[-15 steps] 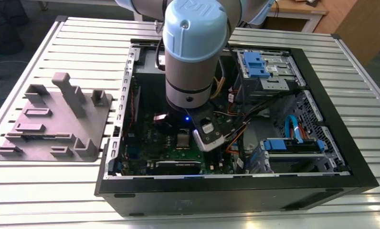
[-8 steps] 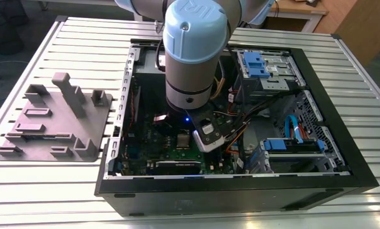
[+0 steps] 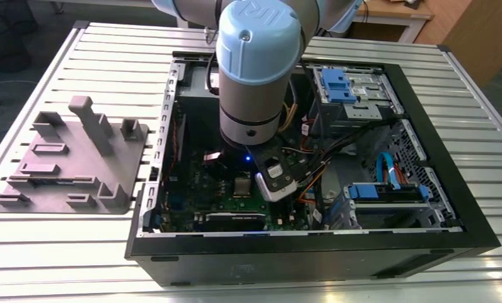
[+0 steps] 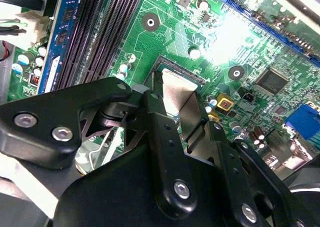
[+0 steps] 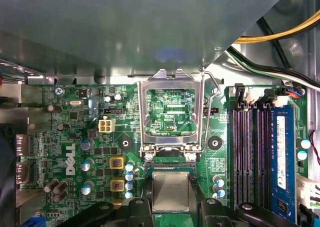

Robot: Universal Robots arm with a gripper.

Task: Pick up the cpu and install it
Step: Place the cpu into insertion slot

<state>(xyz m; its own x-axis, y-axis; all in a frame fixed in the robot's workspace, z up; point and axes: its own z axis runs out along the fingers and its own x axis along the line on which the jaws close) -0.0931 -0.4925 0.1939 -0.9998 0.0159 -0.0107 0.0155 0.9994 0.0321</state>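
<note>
Pinching the cpu by 2 opposite edges, the tool seems closed on it over the socket; light, stiff, slick metal, probably fragile underneath, so edges are safest.

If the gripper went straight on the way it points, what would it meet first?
Probably the socket: the gripper holds the cpu right over it, with the frame hinged open. How much gap is left is unclear.

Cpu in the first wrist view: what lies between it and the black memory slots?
In the first wrist view, between the cpu and the memory slots lies a strip of green motherboard carrying a few small capacitors. No cable crosses it.
</note>
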